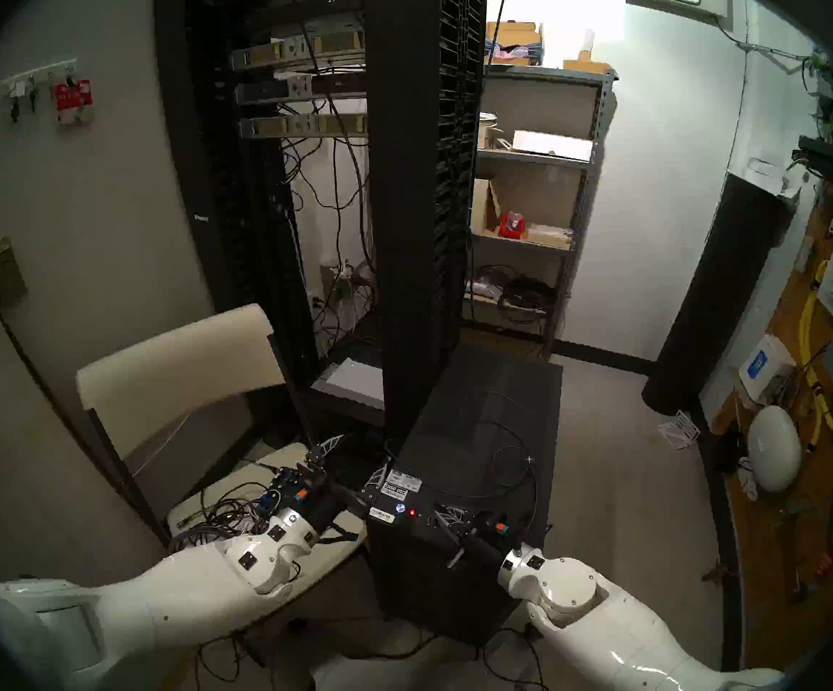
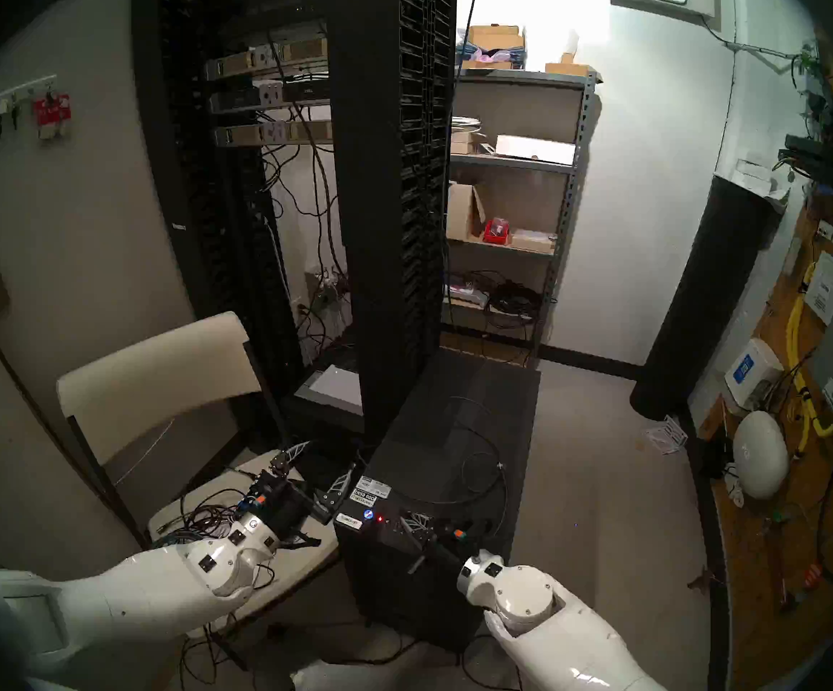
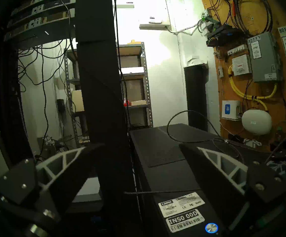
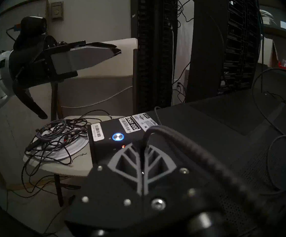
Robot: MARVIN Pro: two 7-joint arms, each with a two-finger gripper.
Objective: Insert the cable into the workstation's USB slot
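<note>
Head stereo left view looks down on a black workstation [image 1: 459,500] standing on the floor between the two arms, just right of a pale folding chair [image 1: 180,376] and in front of a tall black server rack [image 1: 424,176]. White barcode stickers [image 1: 403,481] sit at its near top edge, beside a round blue-lit button [image 1: 400,508] and a small red light [image 1: 412,513].

A thin dark cable [image 1: 514,455] lies in loose loops across the top of the workstation, with a tiny silvery fitting [image 1: 530,459] partway along it toward the right side. In the right wrist view the cable [image 4: 207,156] arches up and over the pincer and runs down between its two fingers, close to the near front corner of the case by the red light; the plug end itself is hidden there, so I cannot tell how it sits against any slot.

The right pincer [image 1: 446,518] is closed tight, its ribbed fingers pressed together on the cable at the near right of the workstation top.

The left pincer [image 1: 349,463] is spread wide and holds nothing. It hangs over the gap between the chair seat and the workstation's left edge, one finger near the stickers, the other toward the rack.

A heap of tangled cords [image 1: 225,513] lies on the chair seat, left of the workstation
</note>
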